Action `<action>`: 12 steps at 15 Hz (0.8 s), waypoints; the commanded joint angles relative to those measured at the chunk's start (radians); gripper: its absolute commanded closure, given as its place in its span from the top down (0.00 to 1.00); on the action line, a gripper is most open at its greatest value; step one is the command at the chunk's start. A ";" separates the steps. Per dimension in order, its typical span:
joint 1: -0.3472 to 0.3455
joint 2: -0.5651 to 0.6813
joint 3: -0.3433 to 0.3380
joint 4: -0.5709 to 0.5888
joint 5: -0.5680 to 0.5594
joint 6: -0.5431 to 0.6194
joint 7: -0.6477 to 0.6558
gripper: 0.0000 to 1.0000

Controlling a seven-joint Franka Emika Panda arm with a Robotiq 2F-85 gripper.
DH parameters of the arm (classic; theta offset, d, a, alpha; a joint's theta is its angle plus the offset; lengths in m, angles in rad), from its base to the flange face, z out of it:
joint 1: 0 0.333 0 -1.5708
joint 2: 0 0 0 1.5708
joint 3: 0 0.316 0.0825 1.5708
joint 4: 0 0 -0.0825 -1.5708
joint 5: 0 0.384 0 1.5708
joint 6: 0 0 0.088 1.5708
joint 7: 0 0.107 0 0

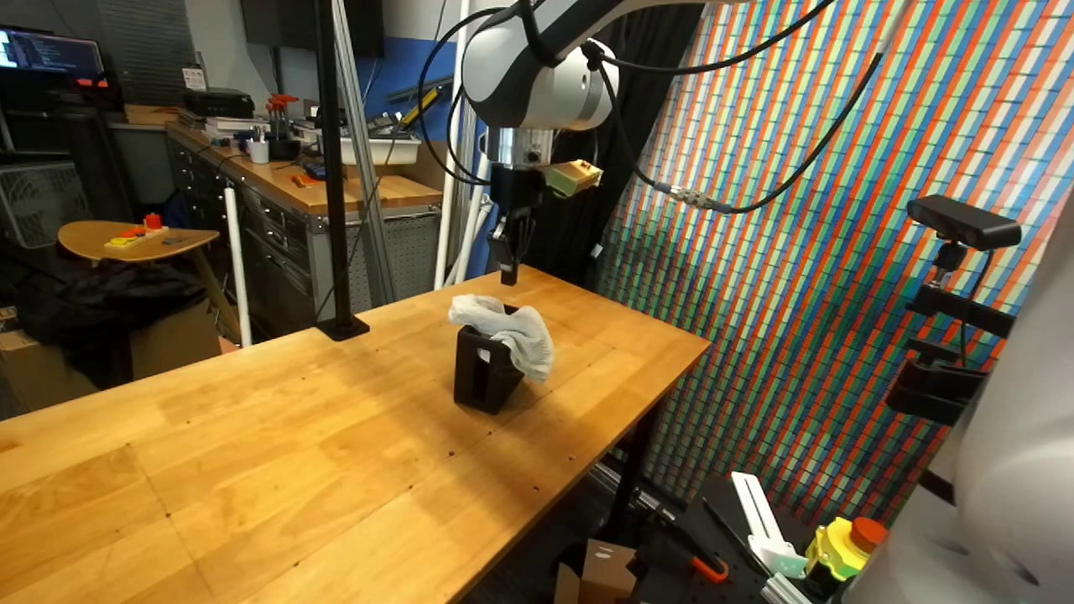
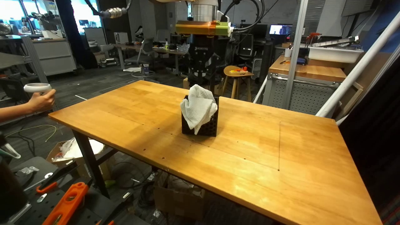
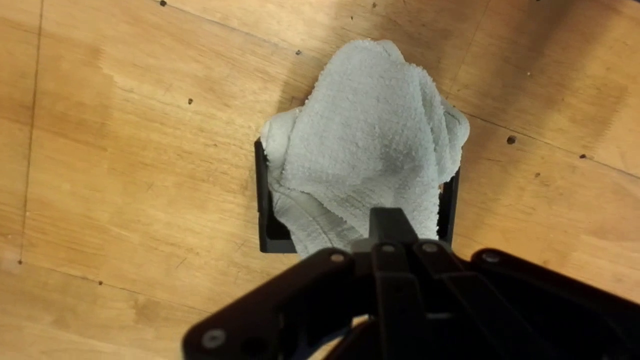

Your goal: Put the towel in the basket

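Hovering above the towel (image 3: pixel 370 115), the gripper (image 3: pixel 393 222) has its jaws drawn together, apparently with nothing between them. In an exterior view the fingertips (image 1: pixel 509 276) hang apart from the cloth, a gap showing below them. Beneath them the towel lies across the mouth of the basket (image 3: pixel 262 195); how much has sunk between the walls is hard to tell. A large fold runs out past the fingertips, toward the top of the wrist view, and drapes down the outside of one wall.

I judge the towel only partly in, and the step in hand to be tucking that overhang. To do it well, shift out over the drape, spread the jaws, come straight down and pinch the fold alone, keeping off the rim. Then lift just enough to clear the wall, come back over the middle and let go low. Pressing down from directly above might seat the middle yet leave the drape outside. Go gently: the basket may not be fixed to the table (image 2: pixel 265 147) and could tip if a wall is snagged.
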 commanded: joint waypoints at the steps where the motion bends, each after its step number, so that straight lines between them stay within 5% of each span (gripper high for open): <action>1: 0.011 0.026 0.003 0.028 -0.005 0.024 -0.022 0.01; 12: 0.002 0.145 0.028 0.015 0.039 0.121 -0.042 0.01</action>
